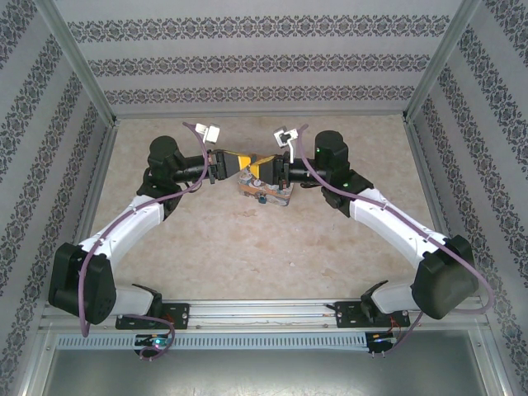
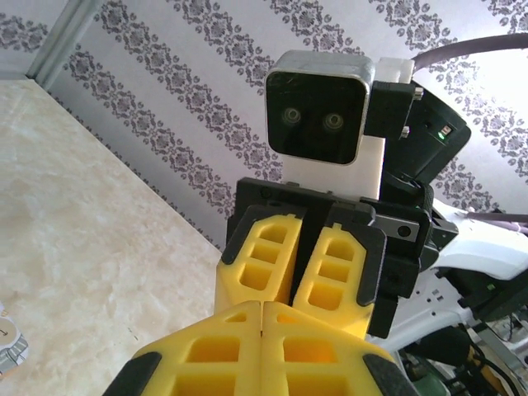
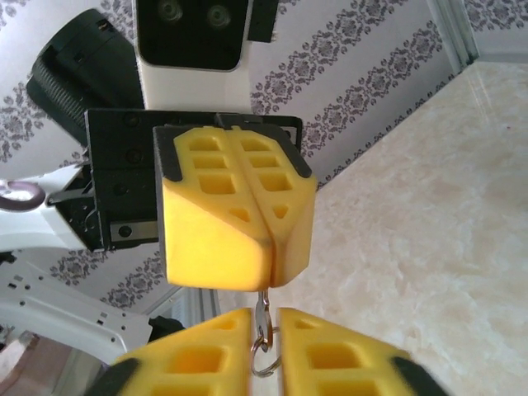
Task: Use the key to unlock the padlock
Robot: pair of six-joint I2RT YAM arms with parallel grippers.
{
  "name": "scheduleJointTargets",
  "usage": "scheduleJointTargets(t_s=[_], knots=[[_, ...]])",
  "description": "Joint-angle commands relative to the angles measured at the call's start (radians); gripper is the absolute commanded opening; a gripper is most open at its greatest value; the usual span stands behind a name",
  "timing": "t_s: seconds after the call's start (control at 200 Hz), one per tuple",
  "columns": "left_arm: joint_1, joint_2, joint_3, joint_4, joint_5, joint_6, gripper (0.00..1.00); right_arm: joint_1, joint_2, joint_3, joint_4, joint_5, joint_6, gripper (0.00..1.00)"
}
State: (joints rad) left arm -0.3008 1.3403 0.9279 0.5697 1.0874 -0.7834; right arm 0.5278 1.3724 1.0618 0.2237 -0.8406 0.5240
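Step in hand, as I judge it: passing the key above the tin (image 1: pixel 266 191). My right gripper (image 3: pixel 264 326) stands narrowly apart about a small ring (image 3: pixel 262 363), and I cannot tell whether it clamps. Beyond, the key (image 3: pixel 263 301) hangs from my left gripper (image 3: pixel 268 276), which is pressed together on it. Next I need one firm hold, then the padlock, which I cannot place.

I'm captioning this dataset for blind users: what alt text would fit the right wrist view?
Two yellow grippers meet tip to tip: the left gripper, fingers pressed shut, pinches a thin metal piece with a ring that hangs into the narrow gap between the fingers of the right gripper below. Patterned wall behind, marble table at right.
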Motion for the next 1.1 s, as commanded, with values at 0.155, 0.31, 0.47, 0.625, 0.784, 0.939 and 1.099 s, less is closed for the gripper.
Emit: scheduleJointTargets(t_s=[0.155, 0.31, 0.47, 0.625, 0.784, 0.939, 1.099], knots=[[-0.021, -0.077, -0.001, -0.122, -0.185, 0.12, 0.0, -0.041, -0.061, -0.063, 0.13, 0.028, 0.122, 0.43], [-0.024, -0.078, 0.001, -0.115, -0.193, 0.118, 0.0, -0.018, -0.025, -0.054, 0.158, 0.002, 0.157, 0.43], [-0.027, -0.075, -0.001, -0.107, -0.192, 0.115, 0.0, 0.007, 0.017, -0.024, 0.187, -0.007, 0.168, 0.42], [-0.027, -0.074, -0.002, -0.105, -0.191, 0.116, 0.0, 0.021, 0.05, -0.003, 0.197, -0.016, 0.178, 0.4], [-0.027, -0.075, 0.002, -0.122, -0.193, 0.13, 0.0, 0.031, 0.072, 0.007, 0.217, -0.021, 0.189, 0.37], [-0.026, -0.073, 0.001, -0.121, -0.193, 0.13, 0.0, 0.035, 0.08, 0.012, 0.223, -0.019, 0.192, 0.31], [-0.027, -0.076, -0.003, -0.11, -0.199, 0.128, 0.0, 0.034, 0.08, 0.008, 0.218, -0.017, 0.188, 0.23]])
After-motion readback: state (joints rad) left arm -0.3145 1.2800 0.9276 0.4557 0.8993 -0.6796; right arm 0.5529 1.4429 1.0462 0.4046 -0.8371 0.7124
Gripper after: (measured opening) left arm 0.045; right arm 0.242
